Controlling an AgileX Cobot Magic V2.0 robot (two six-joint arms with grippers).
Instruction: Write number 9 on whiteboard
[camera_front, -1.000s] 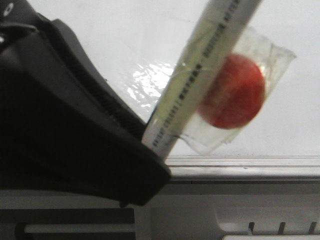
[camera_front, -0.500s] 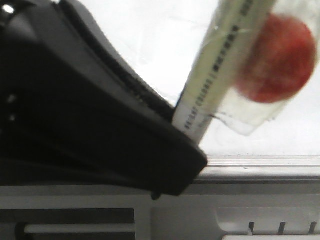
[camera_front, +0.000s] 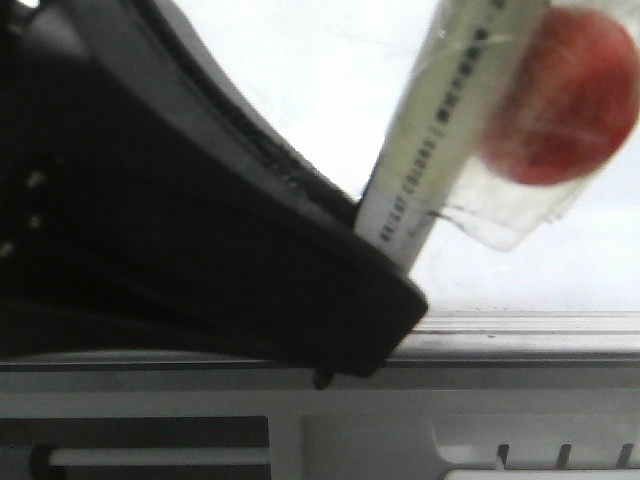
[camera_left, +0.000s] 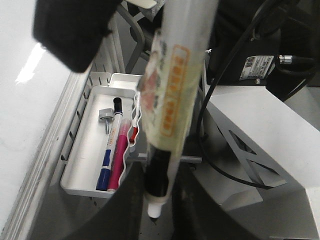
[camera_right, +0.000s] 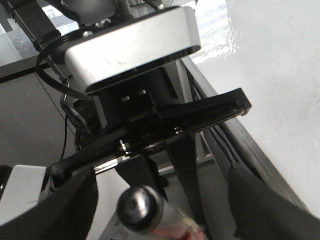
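Observation:
The whiteboard (camera_front: 300, 80) fills the back of the front view; it also shows in the left wrist view (camera_left: 25, 100) and the right wrist view (camera_right: 270, 60). No number 9 stroke shows on it. My left gripper (camera_front: 200, 230) is shut on a white marker (camera_front: 430, 150) with a red disc (camera_front: 565, 95) taped to it. In the left wrist view the marker (camera_left: 172, 100) lies between my left gripper's (camera_left: 157, 200) jaws. My right gripper (camera_right: 160, 210) is open, its jaws wide apart around the marker's rounded end (camera_right: 142, 207).
A grey metal rail (camera_front: 540, 335) runs under the board. A white tray (camera_left: 82, 190) beside the board holds a blue pen (camera_left: 105, 170), a pink pen (camera_left: 119, 155) and a small bolt. Black cables and a white bracket (camera_left: 260, 130) lie close by.
My left gripper and the marker have moved to the right and a little up; the red disc now sits near the top right corner of the front view.

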